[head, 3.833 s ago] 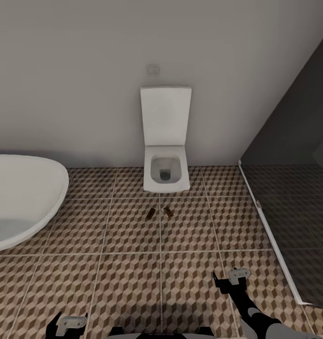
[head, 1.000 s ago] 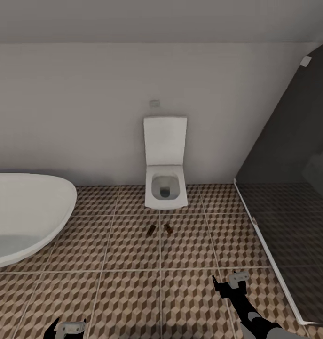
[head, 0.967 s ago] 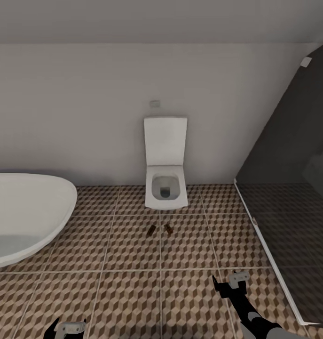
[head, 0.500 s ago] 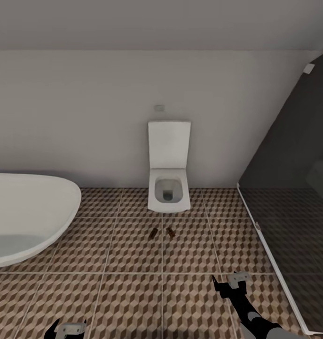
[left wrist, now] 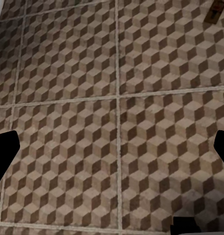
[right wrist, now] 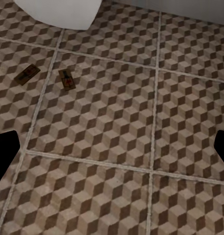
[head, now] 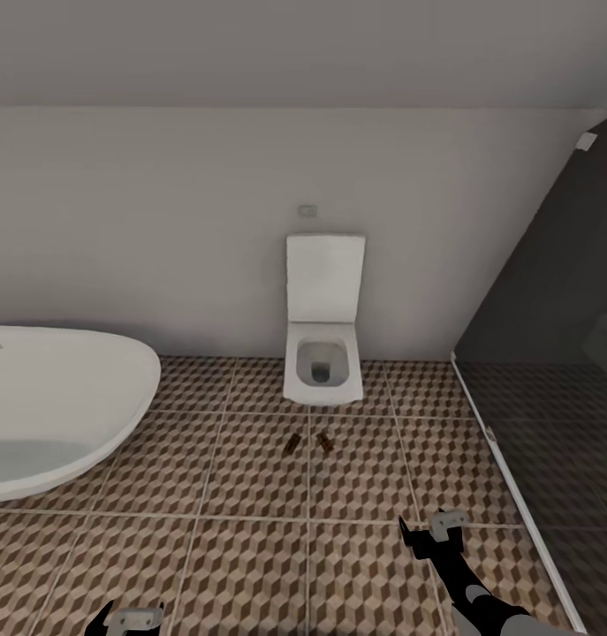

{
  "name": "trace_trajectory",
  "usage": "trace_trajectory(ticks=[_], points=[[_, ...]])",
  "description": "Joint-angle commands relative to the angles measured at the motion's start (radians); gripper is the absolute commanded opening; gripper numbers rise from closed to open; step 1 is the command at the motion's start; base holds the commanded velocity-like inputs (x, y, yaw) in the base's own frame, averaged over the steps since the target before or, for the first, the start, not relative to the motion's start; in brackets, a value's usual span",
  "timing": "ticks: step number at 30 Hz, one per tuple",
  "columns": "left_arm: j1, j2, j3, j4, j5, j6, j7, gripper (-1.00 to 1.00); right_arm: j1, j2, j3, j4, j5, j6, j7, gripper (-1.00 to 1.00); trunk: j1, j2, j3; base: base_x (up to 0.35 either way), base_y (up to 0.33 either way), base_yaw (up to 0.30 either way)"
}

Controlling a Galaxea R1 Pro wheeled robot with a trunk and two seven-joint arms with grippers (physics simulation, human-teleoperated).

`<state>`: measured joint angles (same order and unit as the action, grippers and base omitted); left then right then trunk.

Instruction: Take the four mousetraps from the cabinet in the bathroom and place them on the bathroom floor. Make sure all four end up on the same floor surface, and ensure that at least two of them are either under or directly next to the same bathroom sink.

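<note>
Two mousetraps lie side by side on the bathroom floor, just in front of the toilet: one to the left, one to the right. In the right wrist view both traps show tan boards with a red mark. One trap sits at the edge of the left wrist view. My right gripper hangs open over the tiles, well short of the traps. My left gripper is low at the near left, open and empty. The cabinet is out of view.
A white wall-hung toilet with its lid up stands at the back wall. A large white oval tub fills the left side. A dark glass shower screen with a floor rail runs along the right.
The whole picture has shifted: the camera has backed away and turned a little left, so toilet and traps look smaller and further right. Traps and grippers keep their poses.
</note>
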<state>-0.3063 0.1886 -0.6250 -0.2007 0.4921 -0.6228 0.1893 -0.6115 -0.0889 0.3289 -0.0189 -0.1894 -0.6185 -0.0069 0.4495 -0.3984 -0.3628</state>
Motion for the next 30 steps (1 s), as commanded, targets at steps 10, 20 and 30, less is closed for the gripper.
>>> trace_trajectory(ticks=[10,20,30], points=[[-0.001,0.000,-0.008,0.000,0.001,-0.002,0.009,1.00,0.000,0.000,0.009,0.001,-0.008,-0.003,-0.001,1.00,0.001,-0.002,0.015,0.000,0.000,0.074],[-0.001,0.000,-0.009,0.000,0.001,-0.001,0.008,1.00,0.000,0.000,0.010,0.001,-0.008,-0.003,-0.001,1.00,0.001,-0.002,0.031,0.000,0.000,0.074],[-0.001,0.000,-0.009,0.000,0.001,0.000,0.009,1.00,0.000,0.000,0.009,0.001,-0.008,-0.003,-0.001,1.00,0.001,-0.002,0.047,0.000,0.000,0.074]])
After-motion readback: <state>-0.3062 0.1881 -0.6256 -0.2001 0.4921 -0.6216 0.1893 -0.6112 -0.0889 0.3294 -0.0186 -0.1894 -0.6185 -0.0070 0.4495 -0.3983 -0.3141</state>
